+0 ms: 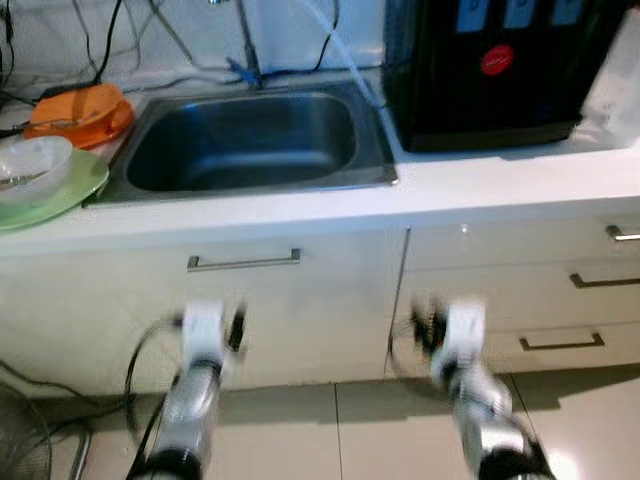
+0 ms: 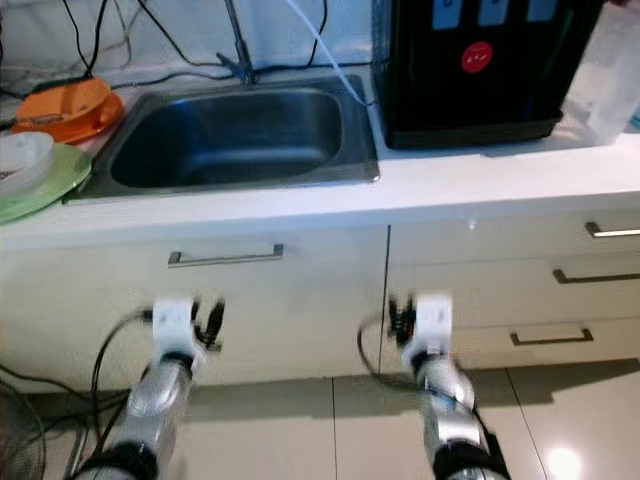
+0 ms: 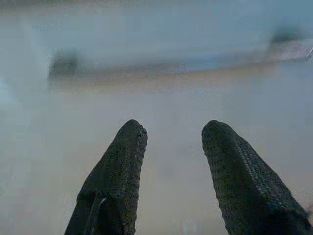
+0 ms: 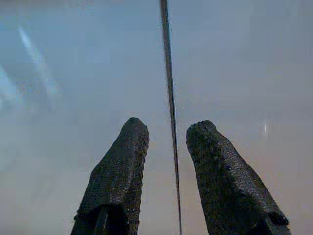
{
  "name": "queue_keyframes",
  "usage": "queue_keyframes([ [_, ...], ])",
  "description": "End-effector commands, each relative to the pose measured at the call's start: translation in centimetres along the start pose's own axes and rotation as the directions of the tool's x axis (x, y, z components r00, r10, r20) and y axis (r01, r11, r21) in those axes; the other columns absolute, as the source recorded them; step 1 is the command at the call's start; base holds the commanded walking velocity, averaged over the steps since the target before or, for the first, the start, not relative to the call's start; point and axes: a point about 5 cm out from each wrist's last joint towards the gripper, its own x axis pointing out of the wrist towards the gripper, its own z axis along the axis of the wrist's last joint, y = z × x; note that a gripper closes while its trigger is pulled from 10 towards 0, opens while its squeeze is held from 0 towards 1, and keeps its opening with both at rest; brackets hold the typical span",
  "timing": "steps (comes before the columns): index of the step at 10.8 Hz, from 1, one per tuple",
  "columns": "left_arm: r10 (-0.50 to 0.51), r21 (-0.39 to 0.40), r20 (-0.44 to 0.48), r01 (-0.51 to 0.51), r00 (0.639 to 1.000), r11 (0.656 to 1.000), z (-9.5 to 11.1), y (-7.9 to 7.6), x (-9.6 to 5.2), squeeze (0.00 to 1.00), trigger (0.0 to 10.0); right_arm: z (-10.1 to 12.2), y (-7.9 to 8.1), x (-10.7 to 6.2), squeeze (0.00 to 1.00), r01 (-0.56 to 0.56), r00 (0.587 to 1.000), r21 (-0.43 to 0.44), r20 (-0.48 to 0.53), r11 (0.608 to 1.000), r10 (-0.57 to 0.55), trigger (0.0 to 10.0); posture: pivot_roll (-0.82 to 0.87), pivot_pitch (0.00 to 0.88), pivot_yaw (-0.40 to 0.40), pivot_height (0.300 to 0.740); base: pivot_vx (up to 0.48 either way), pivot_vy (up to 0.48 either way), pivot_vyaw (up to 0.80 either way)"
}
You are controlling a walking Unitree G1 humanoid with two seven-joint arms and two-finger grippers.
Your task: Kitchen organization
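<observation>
Left fingers (image 3: 171,161) and right fingers (image 4: 166,161) parted, empty, before cabinet doors (image 1: 300,300) (dispenser (image 1: 490,70) label unreadable).

Two silver arms with white wrist blocks, looping black cables, and textured black gripper fingers (image 3: 122,166).

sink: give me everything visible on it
The sink is a single rectangular basin of brushed stainless steel with rounded corners and a flat rim, set into the white countertop above a cabinet door with a bar handle. The bowl looks empty and dry, though blur limits detail. A thin metal faucet stem rises at its back edge, with a clear hose running beside it. A green plate sits off its left rim, a black appliance off its right.
</observation>
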Motion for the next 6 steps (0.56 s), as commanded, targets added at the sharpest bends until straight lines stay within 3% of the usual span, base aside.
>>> queue_keyframes([
  [1,-0.016,0.014,0.064,0.015,0.998,1.0,1.2,-0.6,0.4,0.0,10.0,1.3,0.4,0.3,0.0,-0.018,0.997,-0.016,0.072,1.0,0.019,10.0,0.01,0.0,0.117,0.74,0.0,0.0,0.0],
  [2,-0.038,0.023,0.133,0.035,0.99,0.999,2.5,-1.5,0.6,0.0,10.0,2.8,0.2,0.2,0.0,-0.003,0.99,-0.032,0.139,0.999,0.008,10.0,0.0,0.0,0.115,0.74,0.0,0.0,0.0],
  [3,-0.066,0.048,0.201,0.058,0.977,0.997,3.8,-2.3,0.4,0.0,10.0,3.9,0.3,-0.3,0.0,-0.005,0.981,-0.106,0.194,0.994,0.025,10.0,-0.01,0.0,0.115,0.74,0.0,0.0,0.0],
  [5,-0.042,0.013,0.301,0.04,0.953,0.999,5.8,-2.8,-0.4,0.0,10.0,6.0,0.5,-2.1,0.0,0.061,0.961,-0.083,0.276,0.995,-0.036,10.0,0.0,0.0,0.111,0.74,0.0,0.0,0.0],
  [6,-0.023,0.011,0.38,0.021,0.925,1.0,8.5,-3.0,-0.9,0.0,10.0,7.8,0.6,-2.2,0.0,0.111,0.942,-0.085,0.328,0.99,-0.078,10.0,0.0,0.0,0.111,0.74,0.0,0.0,0.0],
])
